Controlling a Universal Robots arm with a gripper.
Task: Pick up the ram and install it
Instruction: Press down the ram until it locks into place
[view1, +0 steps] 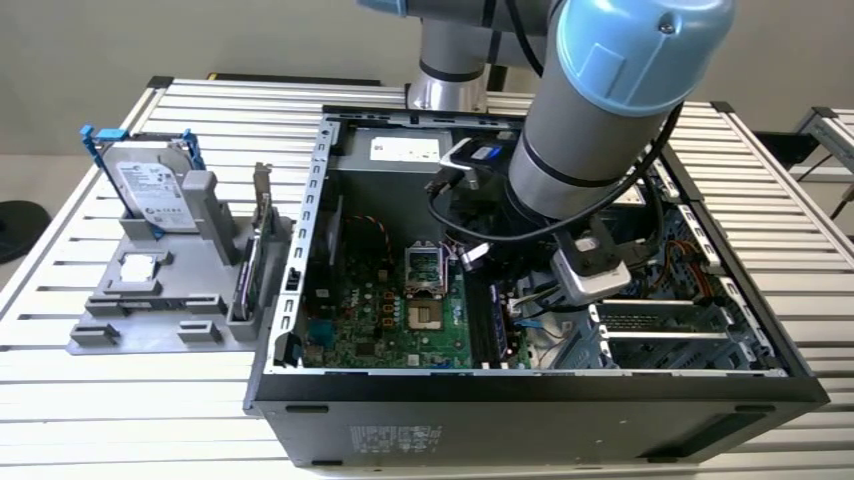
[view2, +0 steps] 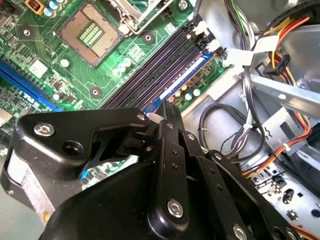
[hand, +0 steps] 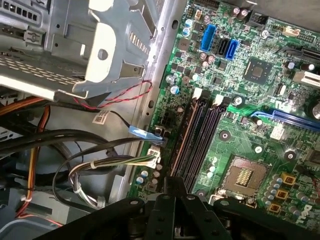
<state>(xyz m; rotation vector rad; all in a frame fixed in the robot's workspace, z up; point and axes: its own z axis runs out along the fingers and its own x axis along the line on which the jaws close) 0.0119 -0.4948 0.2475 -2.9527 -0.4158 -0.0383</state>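
Note:
The ram (view2: 182, 77) is a long thin stick with a bluish face. It stands on edge in the memory slot nearest the motherboard's edge, parallel to the dark empty slots (view2: 150, 70) beside it. In the first wrist view the ram (hand: 183, 140) shows edge-on as a brownish line running up from my fingertips. My gripper (view2: 167, 111) sits over the stick's middle with its black fingers drawn together on the top edge, and in the first wrist view the gripper (hand: 175, 184) lines up with that same slot. In the exterior view the gripper (view1: 501, 300) reaches down inside the open computer case (view1: 534, 400).
The CPU socket (hand: 244, 175) lies beside the slots. Cable bundles (hand: 100, 165) and a metal drive cage (hand: 100, 45) crowd the board's edge. Outside the case, a grey fixture (view1: 160, 300) holds a hard drive with blue rails (view1: 150, 185) and an upright bracket card (view1: 258, 215).

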